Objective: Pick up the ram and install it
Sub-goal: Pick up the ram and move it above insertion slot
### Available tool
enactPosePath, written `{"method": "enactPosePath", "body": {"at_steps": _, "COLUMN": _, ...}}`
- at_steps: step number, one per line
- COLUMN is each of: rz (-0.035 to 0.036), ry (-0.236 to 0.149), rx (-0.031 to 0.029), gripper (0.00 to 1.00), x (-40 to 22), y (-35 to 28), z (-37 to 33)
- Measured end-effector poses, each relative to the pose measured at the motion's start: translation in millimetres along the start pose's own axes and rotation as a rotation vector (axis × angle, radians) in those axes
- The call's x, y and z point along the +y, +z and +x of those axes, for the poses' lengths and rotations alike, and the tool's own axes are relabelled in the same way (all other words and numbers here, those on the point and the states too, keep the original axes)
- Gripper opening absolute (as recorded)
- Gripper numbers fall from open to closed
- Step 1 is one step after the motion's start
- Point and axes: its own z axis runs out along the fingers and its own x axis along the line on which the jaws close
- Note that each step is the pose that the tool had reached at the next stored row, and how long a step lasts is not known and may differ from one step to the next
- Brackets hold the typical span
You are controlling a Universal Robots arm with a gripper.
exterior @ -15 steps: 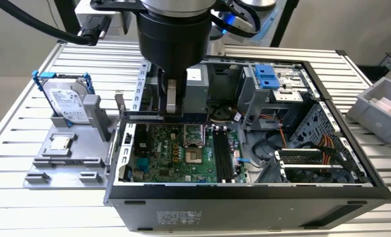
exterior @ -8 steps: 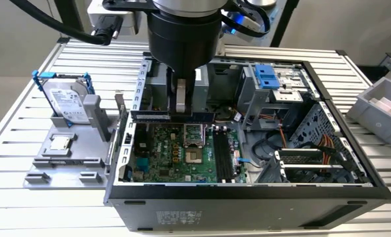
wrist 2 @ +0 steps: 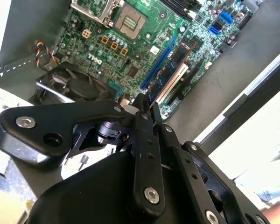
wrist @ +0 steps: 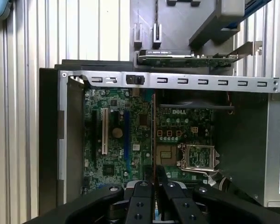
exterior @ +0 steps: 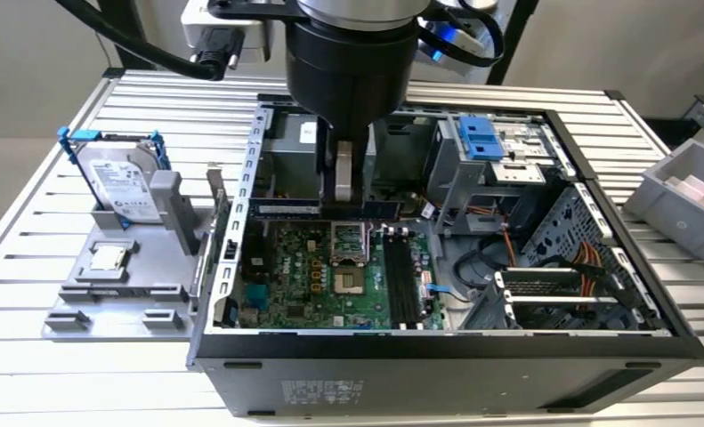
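Ram (exterior: pixel 283 210) held over motherboard (exterior: pixel 310 267)

Slatted table (exterior: pixel 43 213) carries an open computer case (exterior: pixel 447 360) mid-surface. A grey holder (exterior: pixel 114 298) bearing a hard drive (exterior: pixel 124 182) on edge stands near its edge on the exterior view's left. Inside the case, the gripper (exterior: pixel 347 203) clenches the ram.

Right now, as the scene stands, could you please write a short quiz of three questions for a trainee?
1. True or false: the tool is shut on the ram.
2. Where does the hard drive stand, relative to the computer case?
A) inside it
B) outside it, on the grey fixture, at the exterior view's left
C) on top of it
3. Fill in: the ram is held over the green ______ inside the case.

Key: 1 true; 2 B; 3 motherboard.
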Motion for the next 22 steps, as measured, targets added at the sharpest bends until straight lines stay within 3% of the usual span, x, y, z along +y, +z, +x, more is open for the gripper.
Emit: {"method": "enactPosePath", "body": {"at_steps": 22, "rz": 0.0000, "ry": 0.001, "rx": 0.0000, "gripper": 0.00, "x": -28.6, "y": -0.6, "z": -7.8}}
